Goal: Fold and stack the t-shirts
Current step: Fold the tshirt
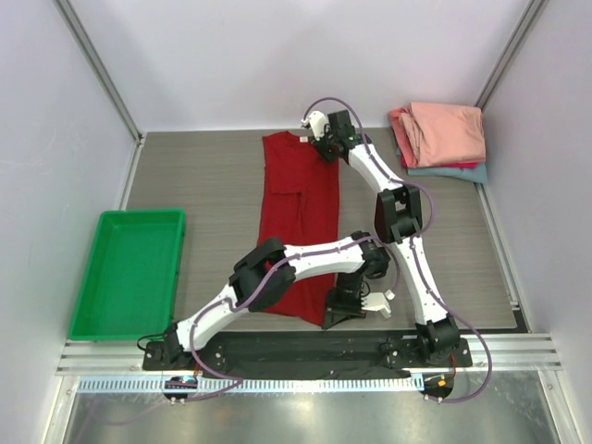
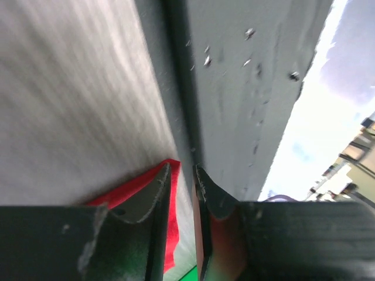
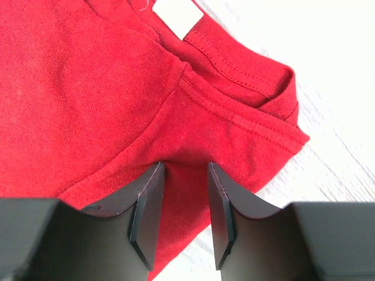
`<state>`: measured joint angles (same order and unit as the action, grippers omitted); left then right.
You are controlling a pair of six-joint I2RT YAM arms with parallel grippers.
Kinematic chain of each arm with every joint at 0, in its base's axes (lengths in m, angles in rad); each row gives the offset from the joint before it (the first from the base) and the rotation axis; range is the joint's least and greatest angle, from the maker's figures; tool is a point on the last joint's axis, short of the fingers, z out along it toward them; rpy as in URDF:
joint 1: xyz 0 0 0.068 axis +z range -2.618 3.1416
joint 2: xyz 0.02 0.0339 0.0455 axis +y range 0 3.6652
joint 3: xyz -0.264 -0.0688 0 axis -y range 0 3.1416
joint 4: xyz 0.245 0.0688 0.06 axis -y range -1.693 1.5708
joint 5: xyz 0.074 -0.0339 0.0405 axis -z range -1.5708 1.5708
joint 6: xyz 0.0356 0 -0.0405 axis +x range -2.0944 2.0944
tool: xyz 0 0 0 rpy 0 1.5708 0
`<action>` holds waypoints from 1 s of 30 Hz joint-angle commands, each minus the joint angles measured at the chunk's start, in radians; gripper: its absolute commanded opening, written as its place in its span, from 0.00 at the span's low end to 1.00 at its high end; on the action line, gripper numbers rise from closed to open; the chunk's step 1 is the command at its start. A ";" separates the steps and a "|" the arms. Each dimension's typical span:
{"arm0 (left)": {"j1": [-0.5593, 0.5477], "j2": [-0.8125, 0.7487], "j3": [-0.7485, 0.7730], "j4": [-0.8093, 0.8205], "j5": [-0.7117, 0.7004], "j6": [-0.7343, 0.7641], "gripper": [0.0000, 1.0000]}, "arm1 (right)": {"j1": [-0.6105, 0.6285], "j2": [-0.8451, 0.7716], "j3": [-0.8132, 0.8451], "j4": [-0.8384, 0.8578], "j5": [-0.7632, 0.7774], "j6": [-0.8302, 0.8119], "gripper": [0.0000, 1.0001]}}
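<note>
Deep red t-shirt lying long at mid-frame on the bench, with a tool at each right-hand corner.
Its white neck label shows no readable print. The right tool, narrowly parted, rests on the cloth by the collar. The left tool, also narrow, grips nothing, with red hem beside it. Folded t-shirts, salmon-pink on top, are stacked at upper right. The green tray sits at left.

A grey wood-grain table fills the middle, boxed in by plain white walls at 9, 12 and 3 o'clock, with slim metal posts in the far corners. At 6 o'clock an aluminium rail edges it. Light is even and soft.
</note>
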<state>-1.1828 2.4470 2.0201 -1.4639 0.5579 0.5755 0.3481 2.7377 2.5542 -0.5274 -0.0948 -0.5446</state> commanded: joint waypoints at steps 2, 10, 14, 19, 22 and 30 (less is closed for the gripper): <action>0.040 -0.187 -0.024 0.074 -0.082 0.014 0.24 | -0.001 0.030 0.029 0.107 -0.053 0.083 0.42; 0.166 -0.667 -0.247 0.080 -0.211 -0.116 0.35 | -0.093 -0.590 -0.499 0.329 -0.094 0.342 0.46; 0.274 -0.805 -0.326 0.203 -0.211 -0.356 0.33 | -0.093 -0.855 -0.780 0.351 -0.135 0.484 0.47; 0.530 -0.841 -0.489 0.327 -0.139 -0.650 0.35 | -0.095 -1.058 -1.087 0.262 -0.278 0.744 0.47; 0.729 -0.876 -0.612 0.489 -0.032 -0.822 0.40 | -0.104 -1.144 -1.276 0.260 -0.431 0.816 0.45; 0.881 -0.994 -1.056 0.841 -0.021 -1.245 0.41 | -0.138 -1.306 -1.765 0.288 -0.600 1.116 0.45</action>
<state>-0.2745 1.5509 1.0542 -0.8028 0.4927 -0.4618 0.2127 1.5089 0.8898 -0.2359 -0.5766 0.4015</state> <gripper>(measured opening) 0.411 0.451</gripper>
